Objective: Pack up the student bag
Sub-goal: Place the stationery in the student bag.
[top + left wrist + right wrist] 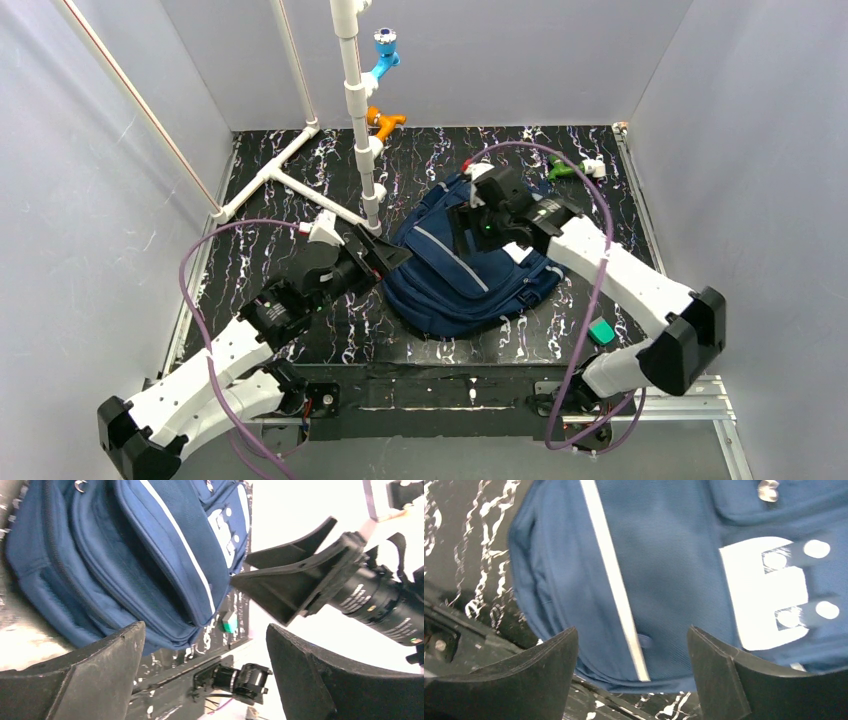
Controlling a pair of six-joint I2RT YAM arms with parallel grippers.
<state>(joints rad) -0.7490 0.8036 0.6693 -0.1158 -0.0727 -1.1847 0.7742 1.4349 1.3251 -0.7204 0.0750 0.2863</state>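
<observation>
The student bag (460,275), navy blue with a thin grey stripe, lies flat in the middle of the black marbled table. My left gripper (388,256) is open and empty at the bag's left edge. In the left wrist view the bag (125,555) fills the upper left beyond the open gripper (205,672). My right gripper (472,226) is open and empty, just above the bag's upper middle. The right wrist view shows the bag's front (664,540), its stripe (616,590) and white patch (756,597) beyond the open gripper (631,672). The bag's pockets look zipped shut.
A white pipe stand (355,110) with blue (385,55) and orange (385,122) fittings rises at the back left. A small green block (601,331) lies right of the bag. A green and white item (575,168) lies at the back right. Grey walls enclose the table.
</observation>
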